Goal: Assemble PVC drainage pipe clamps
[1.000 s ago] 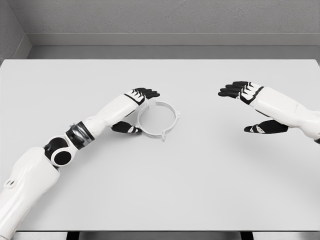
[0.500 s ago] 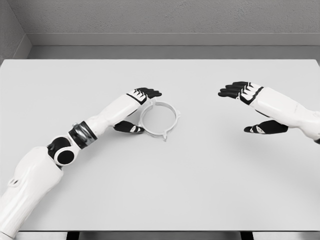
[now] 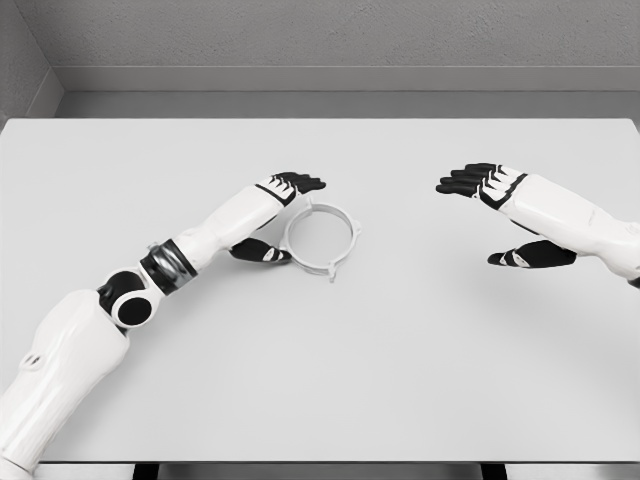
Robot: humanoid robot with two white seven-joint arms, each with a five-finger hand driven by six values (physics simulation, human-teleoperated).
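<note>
Bracketing the thin white plastic ring clamp (image 3: 319, 238) where it lies flat on the pale grey table (image 3: 400, 350), our left hand (image 3: 278, 215) spreads fingers (image 3: 300, 182) over its far rim and thumb (image 3: 262, 252) beside its near edge, apparently preparing a grasp; our right hand (image 3: 500, 215) hovers open, well apart

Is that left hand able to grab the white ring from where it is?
Probably yes. The left hand sits open right beside the ring, fingers and thumb flanking its left edge, with that edge between them.
</note>
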